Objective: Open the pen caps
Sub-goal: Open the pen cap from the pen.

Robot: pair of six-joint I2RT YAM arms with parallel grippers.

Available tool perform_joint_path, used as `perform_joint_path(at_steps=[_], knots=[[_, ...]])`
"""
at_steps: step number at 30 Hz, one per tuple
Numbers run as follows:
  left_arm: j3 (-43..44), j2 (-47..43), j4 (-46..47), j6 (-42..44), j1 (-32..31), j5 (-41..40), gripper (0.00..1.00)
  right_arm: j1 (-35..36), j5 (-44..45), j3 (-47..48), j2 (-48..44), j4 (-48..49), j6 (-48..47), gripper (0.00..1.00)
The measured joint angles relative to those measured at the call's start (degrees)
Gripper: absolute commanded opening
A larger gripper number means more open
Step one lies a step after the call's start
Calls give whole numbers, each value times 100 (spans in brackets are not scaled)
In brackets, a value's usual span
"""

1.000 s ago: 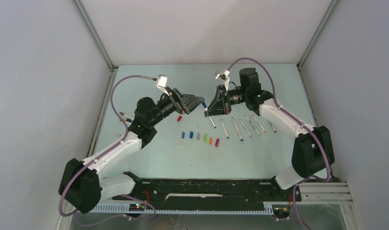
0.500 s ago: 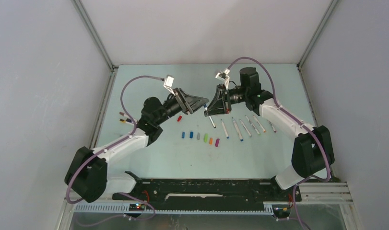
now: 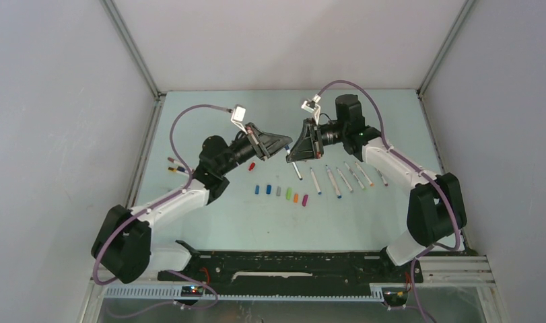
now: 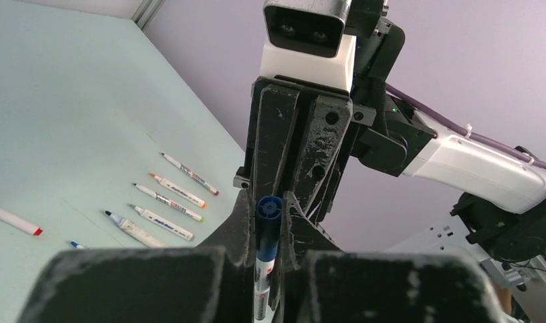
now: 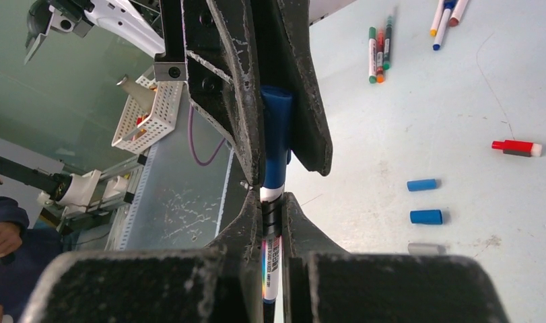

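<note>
Meeting above the far middle of the pale green table (image 3: 364,222), both claws share one pen. The right gripper (image 5: 273,214) is clenched on the white plastic pen barrel (image 5: 271,259), its printed lettering visible between the fingers. The left gripper (image 4: 266,219) is clenched on that pen's stubby blue plastic cap (image 5: 277,134), which sits seated on the barrel. Nearer the arm bases, six loose caps (image 3: 289,193) lie in a row on the table: two blue, grey, green, orange, magenta. A short red cap (image 3: 252,165) lies apart, towards the left arm. A row of uncapped white pens (image 3: 337,180) lies right of the caps. A few more pens (image 3: 176,166) lie at the table's left edge
</note>
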Motion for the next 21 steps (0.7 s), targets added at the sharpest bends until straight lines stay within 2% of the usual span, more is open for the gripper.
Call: perform_joint_path(at_steps=[3, 8, 15, 18, 21], knots=[[52, -44, -195, 177, 31, -35, 0, 2, -17, 0, 39, 42, 39, 0], [409, -269, -1193, 568, 291, 15, 0, 107, 125, -24, 127, 503, 79, 0], [986, -509, -848, 566, 1663, -977, 0, 437, 70, -304, 282, 254, -114, 0], [1019, -603, -721, 562, 1770, -1115, 0, 466, 155, -306, 306, 221, -138, 0], [1019, -623, -872, 522, 1810, -1088, 0, 363, 723, -306, 304, 72, -293, 0]])
